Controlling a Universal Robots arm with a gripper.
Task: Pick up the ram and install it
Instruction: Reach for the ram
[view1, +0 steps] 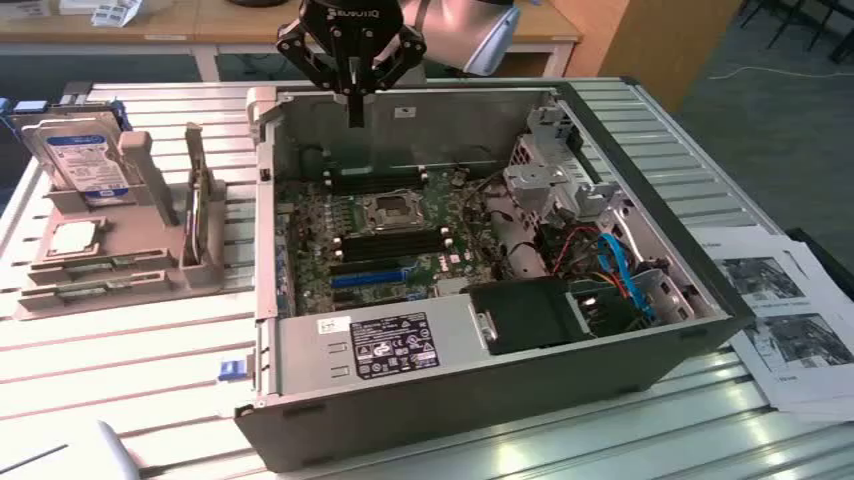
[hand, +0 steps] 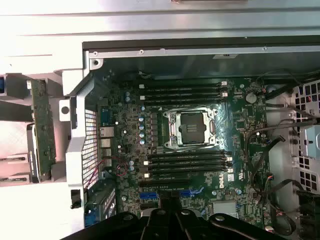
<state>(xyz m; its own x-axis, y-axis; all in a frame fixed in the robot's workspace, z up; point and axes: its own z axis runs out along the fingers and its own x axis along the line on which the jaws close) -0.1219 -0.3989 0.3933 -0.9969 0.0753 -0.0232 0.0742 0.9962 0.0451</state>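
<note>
The ram (view1: 200, 225) (hand: 44, 131) is standing on its long edge in the grey holder (view1: 134, 275), just outside the case (view1: 467, 370) on the exterior view's left. The hard drive (view1: 87, 160) is leaning in the same holder, farther from the case. Your claw (view1: 355, 108) (hand: 170, 214) is hanging above the case's far wall, looking down into the open interior and well apart from the ram. Its fingers are closing on each other with nothing between them, so you are carrying nothing. By my reading you are working the reach for the pickup, and the stick is sitting untouched. To do this step well, you are wanting the fingers spread before they drop beside the case. Line them up across the stick's two flat faces near mid-length, not along its length. The holder's upright post is standing just beside the ram, so you are needing a straight vertical approach and a gentle squeeze on such a thin board. Inside the case, the black slots (hand: 187, 162) on the motherboard (hand: 240, 125) are lying empty, and the bench (view1: 120, 350) is carrying both case and holder.
</note>
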